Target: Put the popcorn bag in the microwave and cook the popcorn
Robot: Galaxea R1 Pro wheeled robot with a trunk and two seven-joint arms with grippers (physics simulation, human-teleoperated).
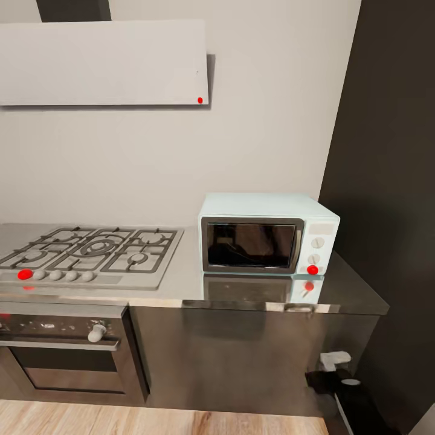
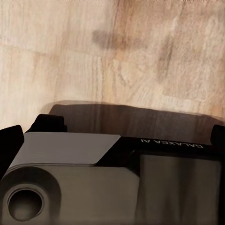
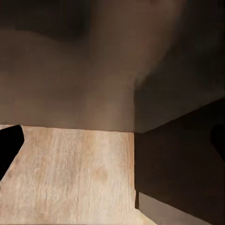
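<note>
The pale blue microwave [image 1: 267, 234] stands on the grey countertop [image 1: 181, 284] against the wall, its dark glass door shut and a red light low on its white knob panel. The popcorn bag is out of view. My left gripper [image 2: 112, 136] hangs over the wooden floor above my own base, with its black fingertips [image 2: 10, 140] far apart at the frame edges, open and empty. My right gripper [image 3: 112, 140] is low beside the dark cabinet fronts, its fingertips [image 3: 9, 146] also wide apart, open and empty.
A steel gas hob [image 1: 90, 254] lies on the counter left of the microwave, with a built-in oven [image 1: 60, 356] below and a white hood [image 1: 103, 60] above. A dark tall wall panel [image 1: 386, 181] bounds the counter's right end. Part of my right arm [image 1: 335, 362] shows low right.
</note>
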